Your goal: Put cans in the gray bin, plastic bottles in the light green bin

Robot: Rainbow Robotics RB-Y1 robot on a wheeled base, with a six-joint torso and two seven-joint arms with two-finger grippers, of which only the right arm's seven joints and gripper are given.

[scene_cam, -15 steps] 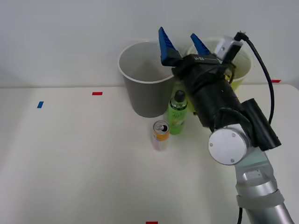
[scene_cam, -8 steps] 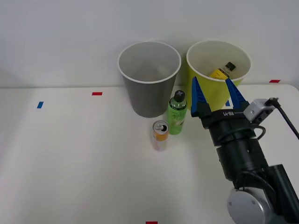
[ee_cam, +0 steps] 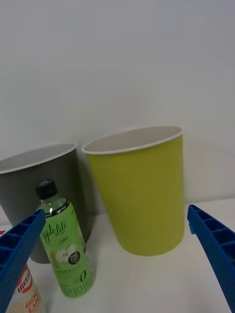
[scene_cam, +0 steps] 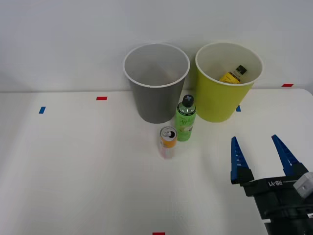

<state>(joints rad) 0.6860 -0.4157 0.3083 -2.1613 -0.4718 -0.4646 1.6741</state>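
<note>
Right gripper point(scene_cam: 260, 152): blue fingers spread apart, holding nothing, near the table's point(scene_cam: 73, 171) front right.
Green bottle point(scene_cam: 186, 119): upright before both bins.
Orange-and-white can point(scene_cam: 167, 141): beside it.
Light green bin point(scene_cam: 228, 83): holds what looks like the yellow bottle point(scene_cam: 233, 75).
Gray bin point(scene_cam: 156, 83): contents unclear.

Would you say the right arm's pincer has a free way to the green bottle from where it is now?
Probably yes. The open pincer sits on the robot's right of the green bottle, with bare table between them. The orange and white can stands on the far side, and the bins are behind it.
</note>
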